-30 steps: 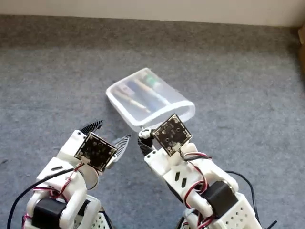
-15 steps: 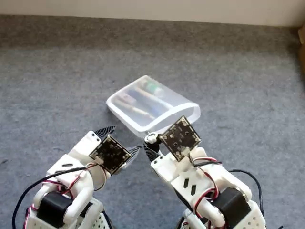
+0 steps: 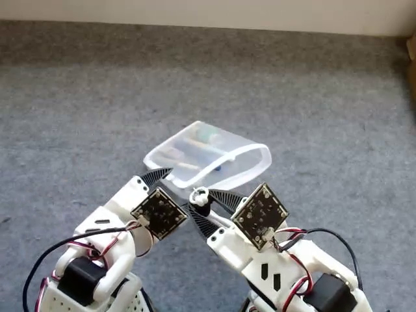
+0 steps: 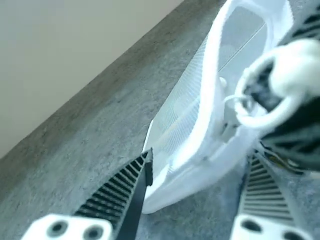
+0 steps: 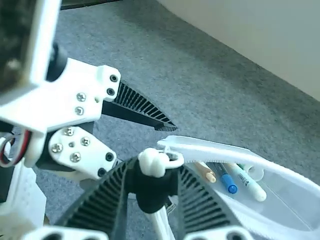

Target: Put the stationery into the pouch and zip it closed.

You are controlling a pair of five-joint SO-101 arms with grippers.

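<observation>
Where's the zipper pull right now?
High view: the zipper pull sits pinched in the right gripper at the pouch's near end, beside the left gripper.

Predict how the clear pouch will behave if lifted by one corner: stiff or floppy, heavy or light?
Probably floppy: the pouch is thin translucent plastic and its mouth bows unevenly near the zip pull. Likely light, holding a few pens. Those pens lie loose, so they may slide toward the open mouth if it tilts.

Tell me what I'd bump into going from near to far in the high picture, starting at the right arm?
right arm → white zipper pull → pouch → grey carpet → pale wall
</observation>
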